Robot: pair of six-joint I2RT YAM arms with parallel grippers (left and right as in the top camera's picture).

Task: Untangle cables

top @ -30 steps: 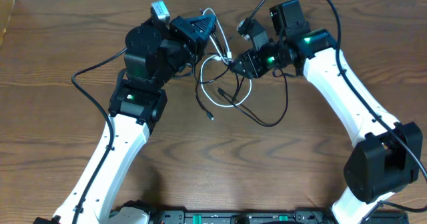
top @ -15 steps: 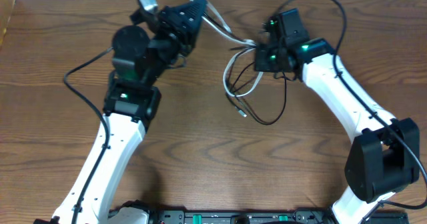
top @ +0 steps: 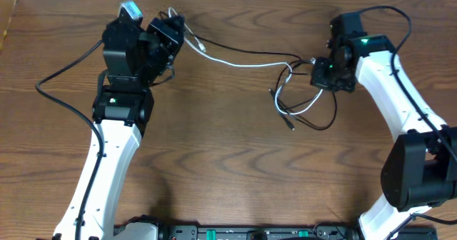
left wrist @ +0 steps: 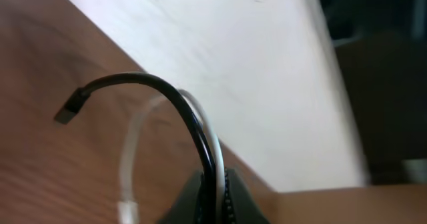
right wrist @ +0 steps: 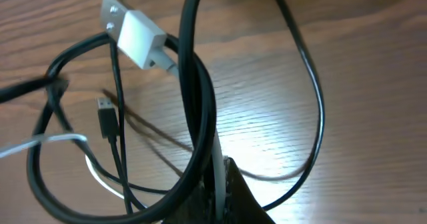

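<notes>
L gripper [top: 173,34] clenched on white cable [top: 243,63] + black cable [top: 246,51]; R gripper [top: 319,73] clamps same pair. Strands run 9–3 o'clock btwn them. Tangle [top: 293,104] sits at R's 7 o'clock, so your R arm's nearer.

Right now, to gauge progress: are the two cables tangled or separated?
Tangled: the white cable and black cable loop through each other beside the right pincer.

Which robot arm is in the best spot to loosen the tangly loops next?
Probably the right. The right gripper is shut on the cables right beside their loops, while the left gripper pinches their far ends across the table.
</notes>
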